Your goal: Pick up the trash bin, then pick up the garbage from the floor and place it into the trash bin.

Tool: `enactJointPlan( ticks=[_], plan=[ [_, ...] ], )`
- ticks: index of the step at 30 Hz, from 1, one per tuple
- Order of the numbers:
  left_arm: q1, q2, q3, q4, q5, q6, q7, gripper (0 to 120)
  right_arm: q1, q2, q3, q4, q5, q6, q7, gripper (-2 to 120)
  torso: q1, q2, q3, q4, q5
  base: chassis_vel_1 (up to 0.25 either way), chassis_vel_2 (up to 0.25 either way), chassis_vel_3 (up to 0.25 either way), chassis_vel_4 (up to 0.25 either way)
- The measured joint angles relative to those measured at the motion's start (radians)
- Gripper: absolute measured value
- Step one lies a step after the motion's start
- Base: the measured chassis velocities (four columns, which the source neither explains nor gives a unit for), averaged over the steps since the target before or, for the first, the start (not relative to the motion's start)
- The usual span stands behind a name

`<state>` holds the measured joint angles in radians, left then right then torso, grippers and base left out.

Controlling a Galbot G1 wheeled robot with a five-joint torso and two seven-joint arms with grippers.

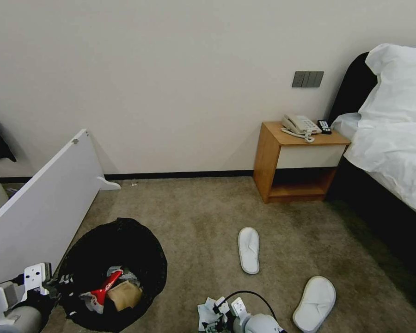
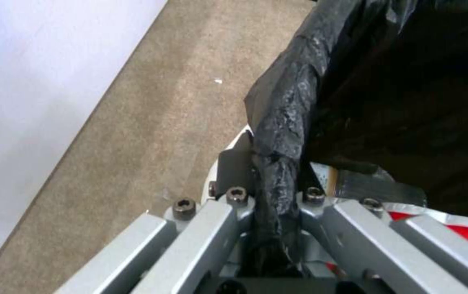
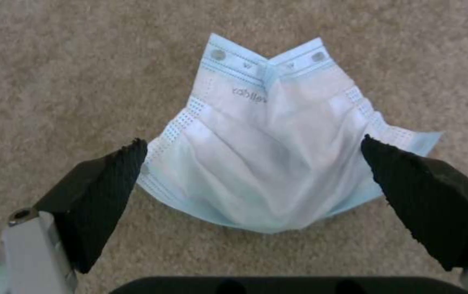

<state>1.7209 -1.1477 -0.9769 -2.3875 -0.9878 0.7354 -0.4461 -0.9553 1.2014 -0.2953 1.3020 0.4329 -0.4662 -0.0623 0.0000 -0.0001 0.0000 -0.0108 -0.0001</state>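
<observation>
The trash bin (image 1: 138,240), lined with a crinkly black bag, is held up off the carpet at lower left. Inside it lie a crumpled red wrapper (image 1: 104,289) and a brown cardboard scrap (image 1: 125,295). My left gripper (image 1: 60,281) is shut on the bin's near rim; the left wrist view shows the left gripper (image 2: 274,167) pinching the bag-covered rim (image 2: 288,106). My right gripper (image 1: 219,317) hangs low over garbage at the bottom centre. In the right wrist view the right gripper (image 3: 253,171) is open, its black pads (image 3: 109,192) on either side of a white and pale-blue face mask (image 3: 266,122) lying on the carpet.
Two white slippers (image 1: 248,249) (image 1: 315,303) lie on the carpet to the right. A white board (image 1: 41,208) leans at the left. A wooden nightstand (image 1: 296,162) with a phone stands by the wall, and the bed (image 1: 393,152) runs along the right.
</observation>
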Motion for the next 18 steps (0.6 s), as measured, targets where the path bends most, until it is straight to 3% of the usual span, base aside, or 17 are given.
enactJointPlan(
  ticks=[18],
  plan=[
    [-0.007, 0.003, 0.001, 0.003, -0.004, 0.000, 0.002, 2, 0.016, 0.035, 0.034, -0.087, -0.035, 0.020, -0.031, 100, 0.000, 0.000, 0.000, 0.0000, 0.0000, 0.000, 0.000, 0.000, 0.000]
  ],
)
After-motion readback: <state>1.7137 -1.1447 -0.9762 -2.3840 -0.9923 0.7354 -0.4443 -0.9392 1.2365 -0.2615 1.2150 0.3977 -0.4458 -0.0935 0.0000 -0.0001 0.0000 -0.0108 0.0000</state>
